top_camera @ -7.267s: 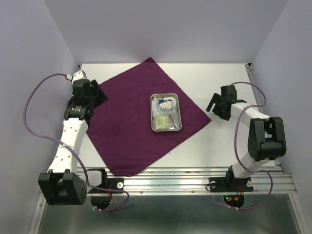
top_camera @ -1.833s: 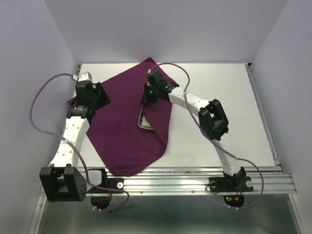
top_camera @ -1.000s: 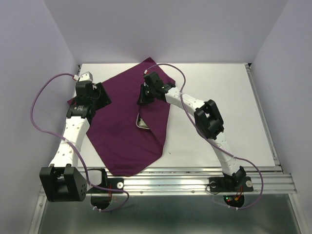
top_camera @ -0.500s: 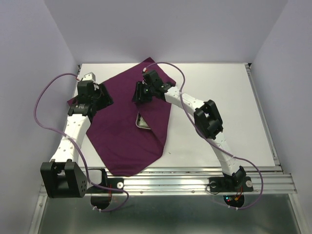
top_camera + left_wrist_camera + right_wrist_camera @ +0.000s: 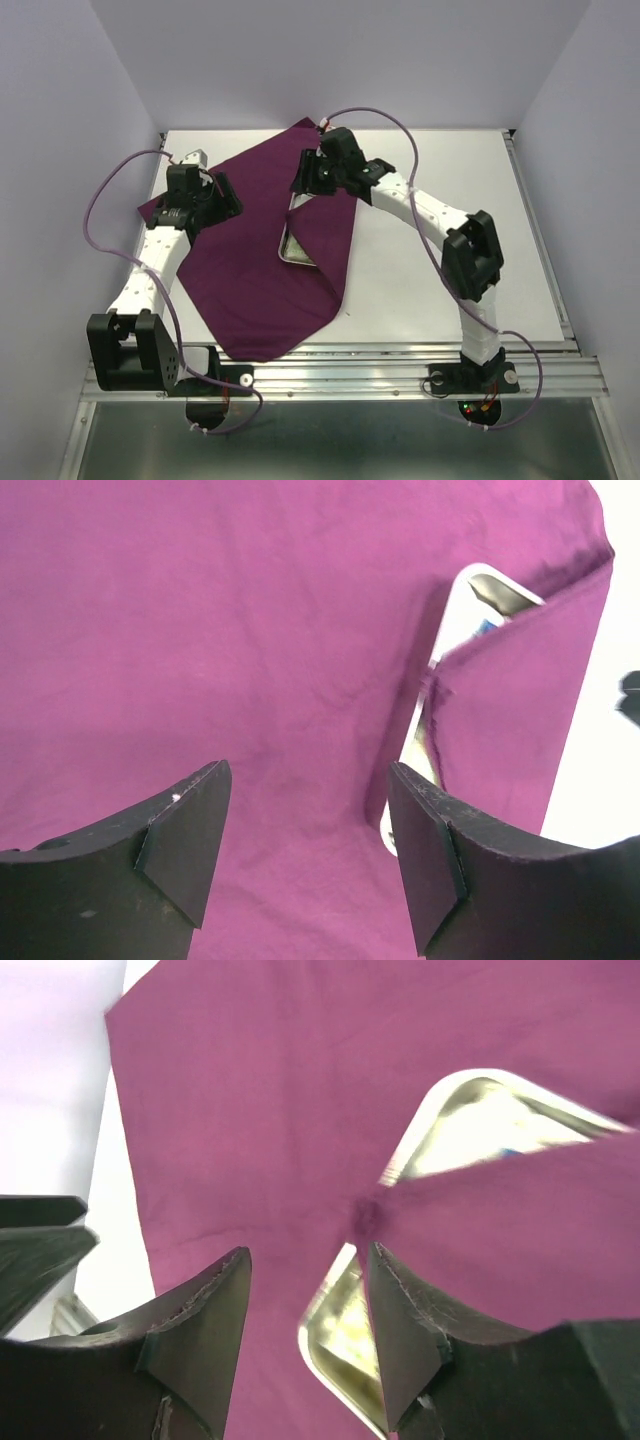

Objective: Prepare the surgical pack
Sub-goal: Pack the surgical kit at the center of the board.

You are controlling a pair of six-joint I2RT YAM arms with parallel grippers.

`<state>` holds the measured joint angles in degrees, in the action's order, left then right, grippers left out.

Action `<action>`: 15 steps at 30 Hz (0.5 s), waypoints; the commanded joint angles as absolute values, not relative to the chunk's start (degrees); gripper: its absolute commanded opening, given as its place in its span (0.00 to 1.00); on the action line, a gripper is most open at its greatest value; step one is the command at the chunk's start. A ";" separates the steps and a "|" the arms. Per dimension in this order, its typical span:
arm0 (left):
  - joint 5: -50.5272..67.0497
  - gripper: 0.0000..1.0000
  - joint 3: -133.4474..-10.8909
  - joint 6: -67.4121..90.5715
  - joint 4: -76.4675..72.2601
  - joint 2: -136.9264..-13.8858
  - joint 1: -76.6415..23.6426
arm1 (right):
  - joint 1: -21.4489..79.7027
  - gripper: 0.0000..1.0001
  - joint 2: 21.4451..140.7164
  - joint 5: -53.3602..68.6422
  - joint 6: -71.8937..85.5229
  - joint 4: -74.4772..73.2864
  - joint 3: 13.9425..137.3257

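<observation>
Where the fingers of the right gripper [image 5: 307,1265] stand apart, nothing is caught between them: the jaws are released, and through the gap only the tip of the folded corner [image 5: 520,1230] and the rim of the tray [image 5: 480,1120] are seen below. The gripper is held just above that tip, over the far left part of the tray. The left gripper [image 5: 307,780] is likewise parted and empty; it is poised over a flat stretch of the cloth [image 5: 250,270], apart from it and to the left of the tray.

The dark-purple cloth is spread as a diamond on the white table [image 5: 540,200]. Its right corner is laid over the tray towards the left, so that most of the steel is covered. Only a narrow strip along the tray's left side and its far left corner are left bare. In the left wrist view a scrap of blue and white is glimpsed in the uncovered corner, too small to be identified.

The right arm is stretched diagonally across the table towards the far centre; the left arm is reached forward along the cloth's left edge.
</observation>
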<state>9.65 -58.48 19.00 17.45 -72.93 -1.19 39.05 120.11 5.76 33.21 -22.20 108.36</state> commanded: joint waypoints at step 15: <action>23.03 0.74 -62.66 20.13 6.42 -88.67 -11.86 | 26.28 0.56 100.72 0.26 33.22 -17.23 83.50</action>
